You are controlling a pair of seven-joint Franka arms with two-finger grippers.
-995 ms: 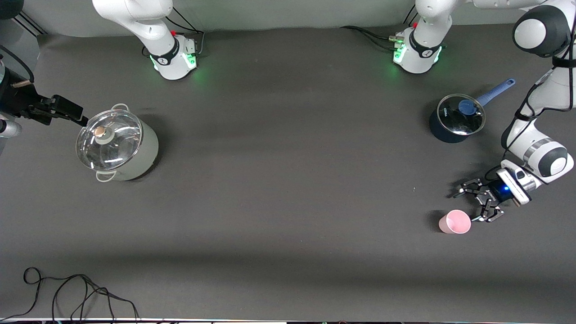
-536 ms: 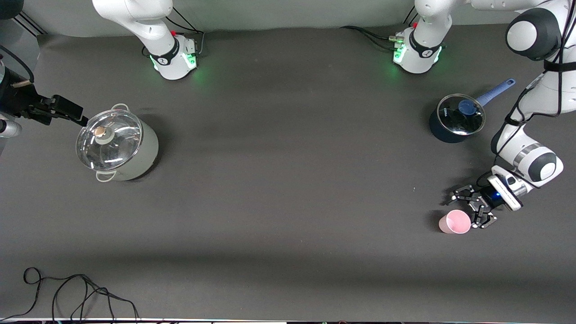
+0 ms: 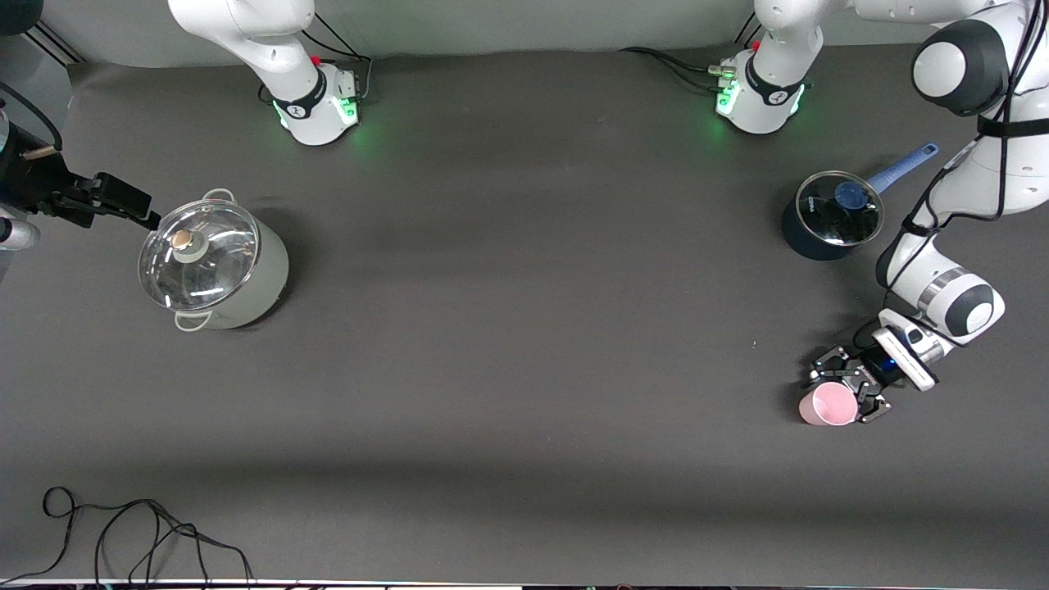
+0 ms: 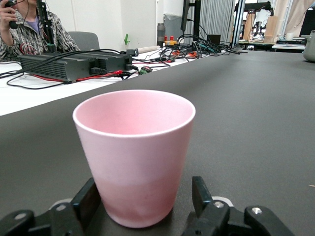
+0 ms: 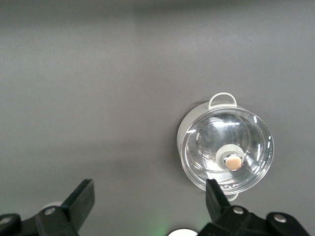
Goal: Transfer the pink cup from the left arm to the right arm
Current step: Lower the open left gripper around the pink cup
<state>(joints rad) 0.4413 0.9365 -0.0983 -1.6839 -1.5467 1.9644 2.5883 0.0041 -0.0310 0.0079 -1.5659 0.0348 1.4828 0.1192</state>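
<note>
No text can be read anywhere. A small pale mark sits on the rim of the dark blue pot's glass lid [image 3: 839,209], and dark marks ring both arm bases, all too small to make out.

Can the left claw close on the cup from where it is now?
Probably yes. The left claw is open, with a finger on each side of the upright cup, whose base sits between them. Nothing blocks the way.
</note>
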